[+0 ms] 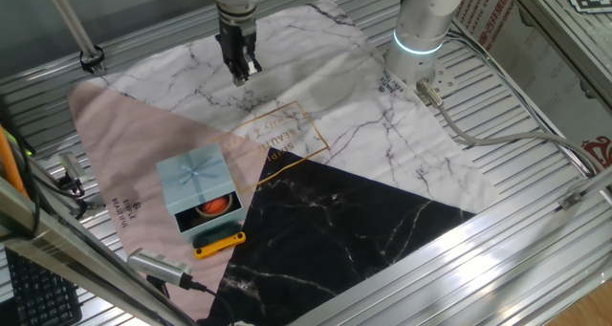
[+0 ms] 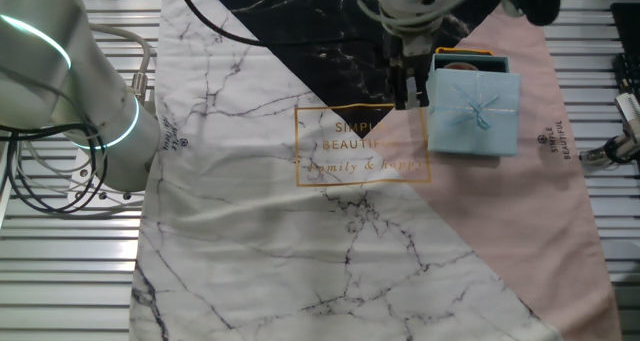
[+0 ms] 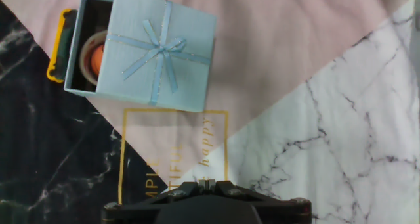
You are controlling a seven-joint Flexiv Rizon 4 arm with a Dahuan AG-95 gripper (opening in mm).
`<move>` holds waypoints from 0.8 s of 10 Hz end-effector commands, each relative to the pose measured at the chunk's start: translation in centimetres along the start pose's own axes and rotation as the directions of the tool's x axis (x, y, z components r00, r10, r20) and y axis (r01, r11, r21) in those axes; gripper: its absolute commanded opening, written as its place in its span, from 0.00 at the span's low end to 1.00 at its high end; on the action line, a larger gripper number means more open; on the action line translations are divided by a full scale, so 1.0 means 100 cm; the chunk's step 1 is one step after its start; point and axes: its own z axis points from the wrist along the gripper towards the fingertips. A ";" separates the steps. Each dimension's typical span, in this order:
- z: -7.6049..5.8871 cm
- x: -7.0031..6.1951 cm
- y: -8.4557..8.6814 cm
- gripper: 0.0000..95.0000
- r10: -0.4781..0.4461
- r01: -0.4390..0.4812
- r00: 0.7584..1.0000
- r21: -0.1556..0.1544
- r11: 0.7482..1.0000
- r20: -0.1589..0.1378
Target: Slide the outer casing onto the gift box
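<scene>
Hand view: closed, empty tool (image 3: 207,182) hangs well apart from outer casing (image 3: 156,50) half-covering gift box (image 3: 84,45).

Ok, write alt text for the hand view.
A pale blue casing with a ribbon bow partly covers the gift box, whose dark inside and orange round item show at its left. They sit on a pink, marble and black cloth; the gripper hangs apart below, touching nothing.

Your arm (image 1: 421,25) reaches in from its ringed base and hangs the gripper (image 1: 239,70) straight down, wrist vertical. You see the two dark fingers (image 2: 404,86) pressed together with no gap between their tips and nothing held between them, poised in the air.
</scene>
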 end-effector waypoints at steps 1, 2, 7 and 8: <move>0.000 0.000 0.000 0.00 0.008 -0.008 1.000 0.004 1.000 -0.004; 0.000 0.000 0.000 0.00 0.014 -0.014 1.000 0.003 1.000 -0.011; 0.009 0.000 -0.009 0.00 0.038 -0.038 0.999 0.015 0.999 -0.021; 0.009 0.000 -0.011 0.00 0.038 -0.037 0.999 0.013 0.999 -0.020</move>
